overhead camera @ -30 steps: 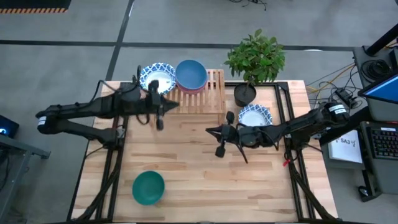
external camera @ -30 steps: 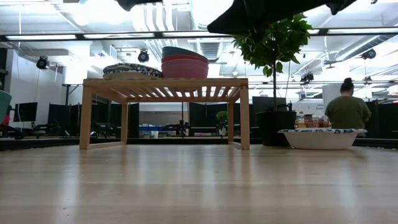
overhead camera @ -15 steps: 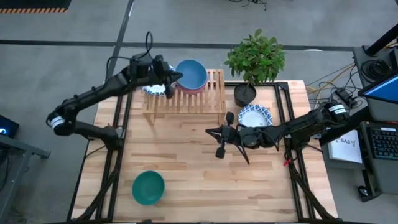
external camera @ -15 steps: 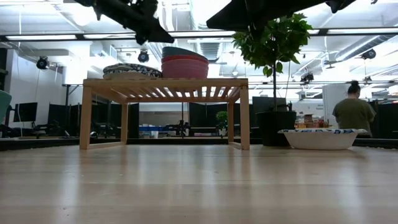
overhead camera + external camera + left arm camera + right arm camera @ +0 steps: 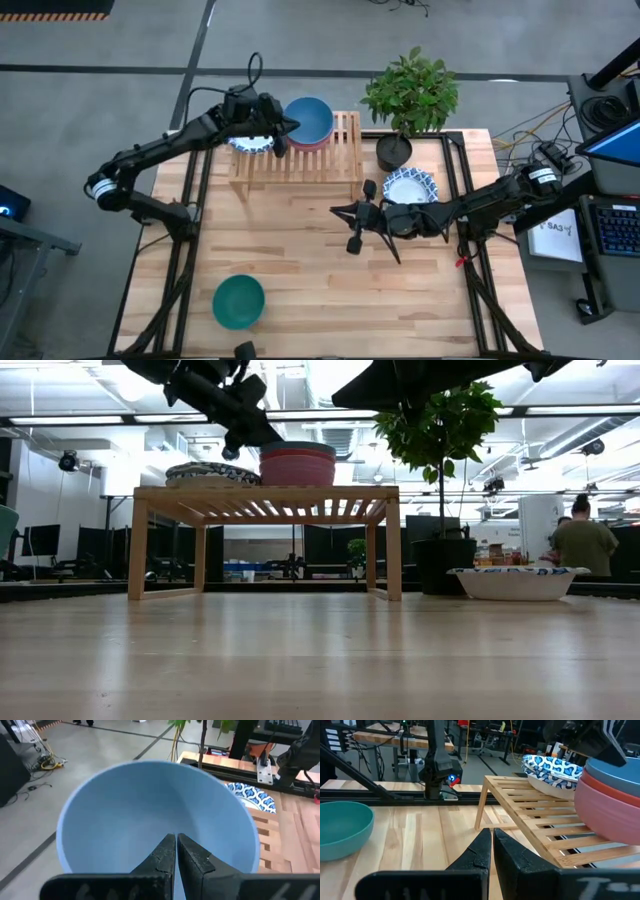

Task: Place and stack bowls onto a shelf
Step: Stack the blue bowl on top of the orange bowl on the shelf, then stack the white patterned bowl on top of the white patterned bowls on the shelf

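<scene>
Bowls crowd the wooden shelf [image 5: 300,160] at the counter's [image 5: 300,260] far edge: a blue bowl [image 5: 307,118] tops a pink-and-red stack beside patterned bowls [image 5: 212,472]. The left pincer [image 5: 281,135], closed and empty, hovers over the blue bowl's rim. The right pincer [image 5: 352,243], also closed, waits mid-counter near another patterned bowl [image 5: 411,185]; a green bowl [image 5: 238,301] sits near the front.
</scene>
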